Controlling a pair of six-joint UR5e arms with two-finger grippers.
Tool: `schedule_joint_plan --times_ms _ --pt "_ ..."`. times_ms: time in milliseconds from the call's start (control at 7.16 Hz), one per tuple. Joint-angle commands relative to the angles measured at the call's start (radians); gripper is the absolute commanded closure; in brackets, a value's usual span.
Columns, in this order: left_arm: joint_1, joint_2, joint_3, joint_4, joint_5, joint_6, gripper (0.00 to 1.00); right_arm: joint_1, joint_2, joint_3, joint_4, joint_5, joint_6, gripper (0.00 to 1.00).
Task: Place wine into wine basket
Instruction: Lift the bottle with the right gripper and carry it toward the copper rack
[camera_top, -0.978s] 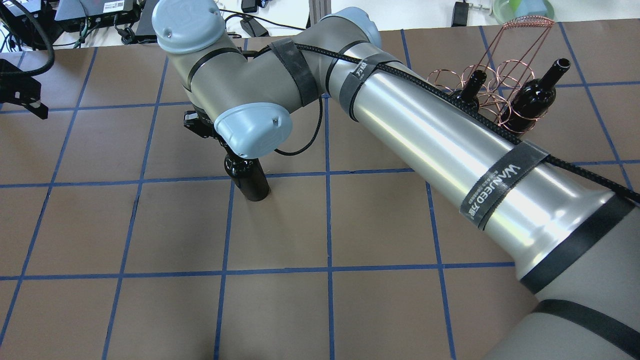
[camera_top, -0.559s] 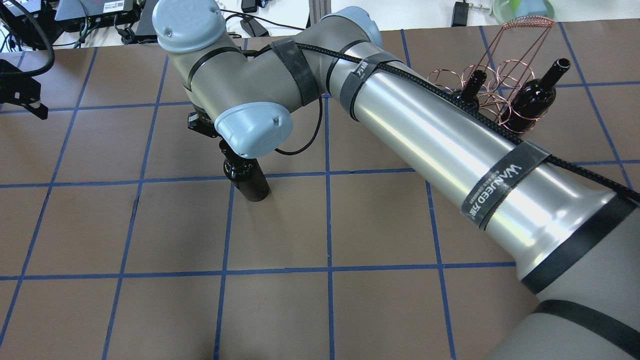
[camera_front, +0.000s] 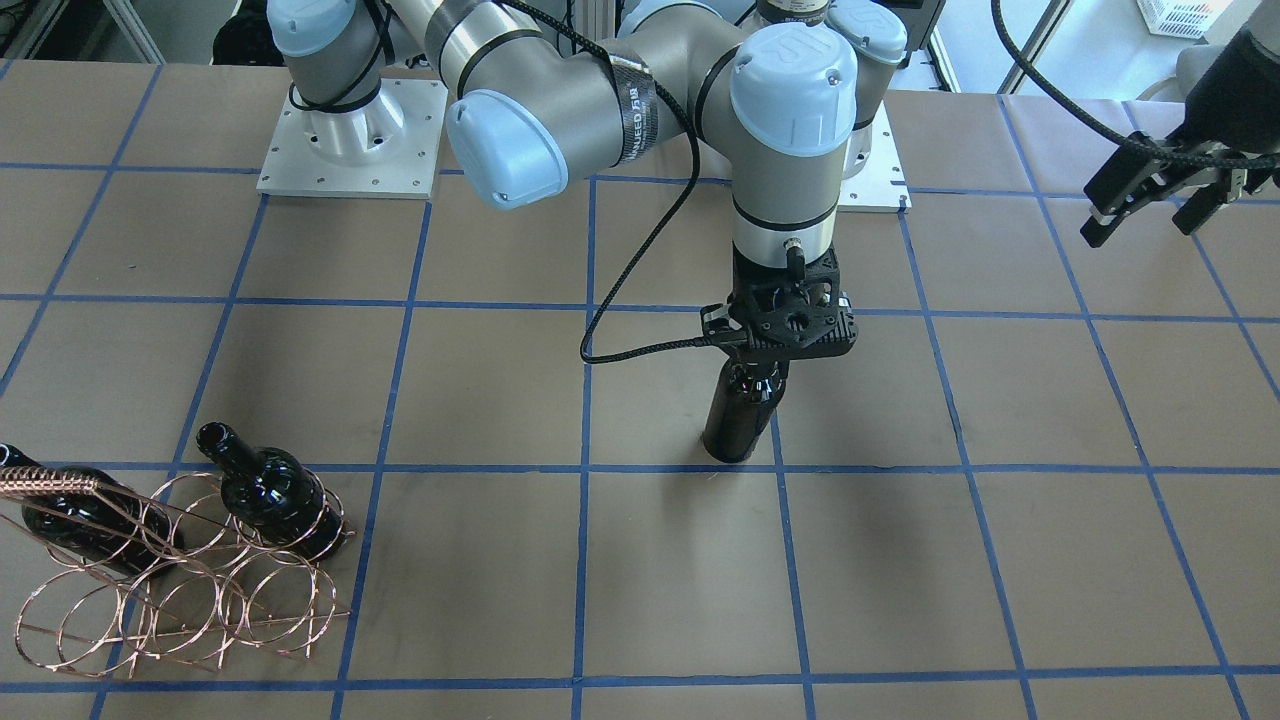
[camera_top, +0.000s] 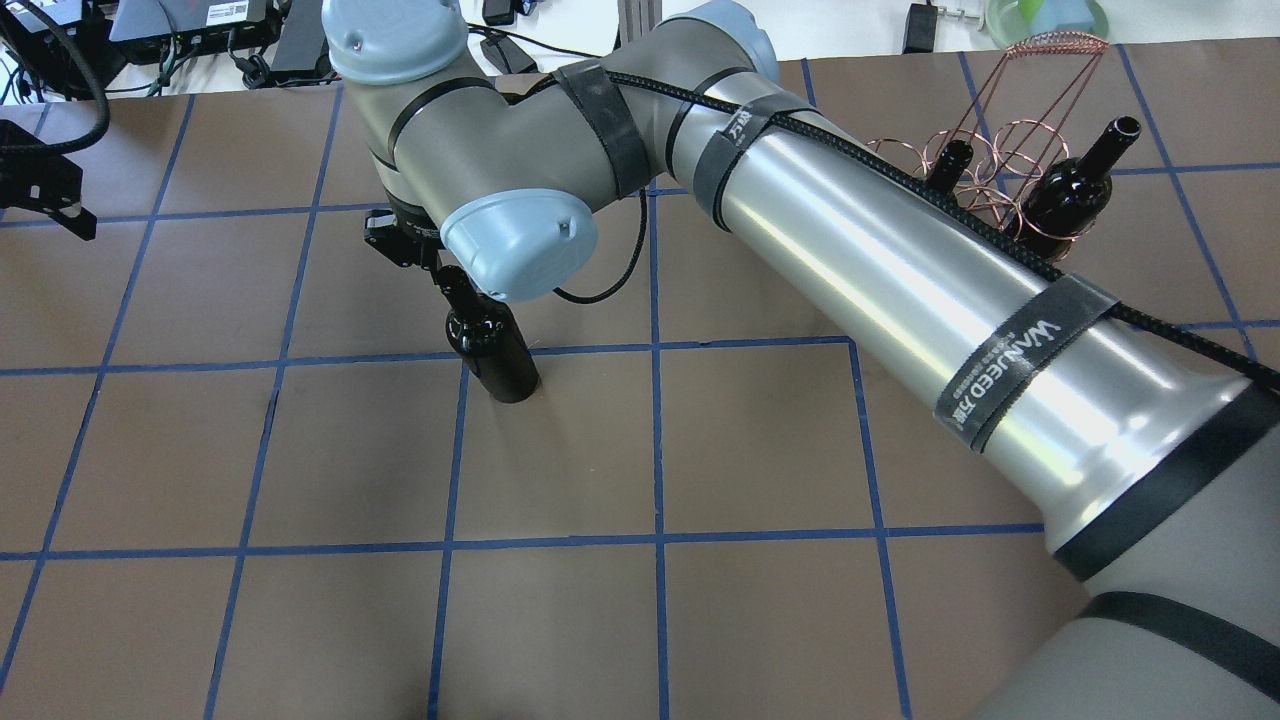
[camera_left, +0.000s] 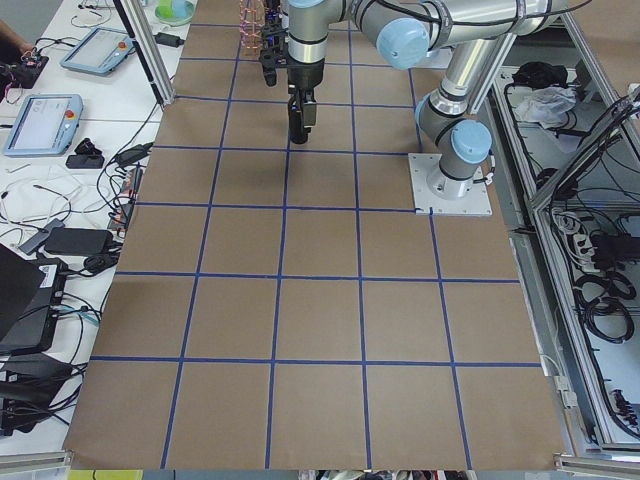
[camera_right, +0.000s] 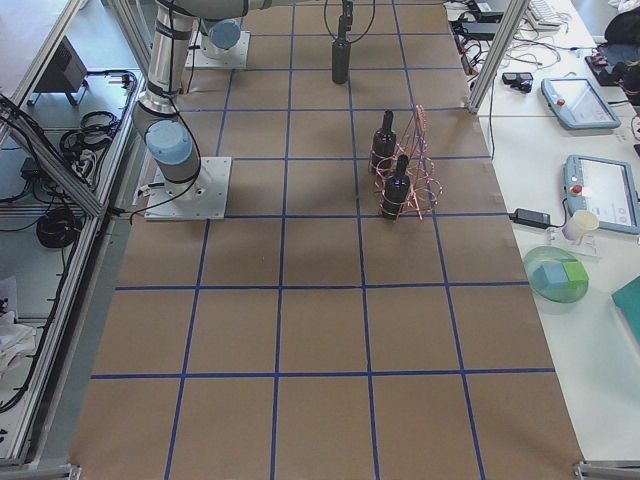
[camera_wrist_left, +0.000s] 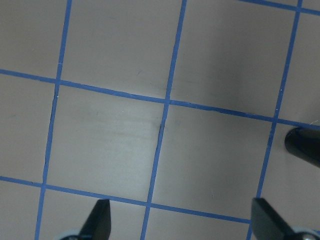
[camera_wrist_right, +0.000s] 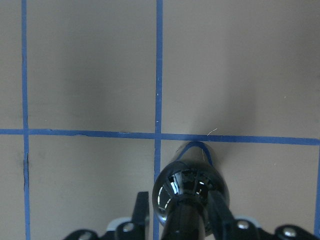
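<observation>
front-facing: right gripper (camera_front: 778, 345) sits over the neck of the wine (camera_front: 738, 420), a glossy black bottle standing on the table (camera_front: 1000, 560). table is brown paper gridded with blue tape. wine is well apart from the wine basket (camera_front: 180, 600). basket is thin copper wire, rows of round rings, with two other bottles (camera_front: 270, 495) leaning in it. left gripper (camera_front: 1150, 205) hangs off to the side, jaws spread, holding nothing.

overhead: bottle base just beside a tape crossing; wrist hides the neck.

left wrist: two dark fingertips (camera_wrist_left: 100, 222) wide apart over paper.

right wrist: fingers (camera_wrist_right: 142, 210) flank the neck, one close against the glass, the other showing a sliver of gap. clamped or not, cannot tell.
</observation>
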Motion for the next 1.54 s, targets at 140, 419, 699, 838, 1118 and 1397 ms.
schedule_joint_plan --times_ms 140,419,699,838,1118,1397 --pt "0.0 0.0 0.0 -0.002 0.0 0.0 0.0 -0.001 -0.002 0.008 0.008 0.004 -0.003 0.26" --pt "0.0 -0.003 -0.002 -0.002 0.0 0.0 0.0 0.004 -0.002 0.014 0.031 0.005 -0.003 0.27" --pt "0.002 -0.003 -0.002 -0.002 0.0 0.002 0.0 0.005 -0.002 0.014 0.034 0.013 -0.002 0.37" --pt "0.003 -0.003 -0.002 -0.002 0.002 0.002 0.0 0.005 -0.001 0.014 0.036 0.024 -0.002 0.52" --pt "0.003 -0.003 -0.009 -0.002 0.0 0.002 0.0 0.005 0.001 0.014 0.034 0.025 -0.005 0.89" --pt "0.003 -0.003 -0.011 0.0 -0.001 0.002 0.0 0.005 0.001 0.013 0.034 0.025 -0.008 1.0"
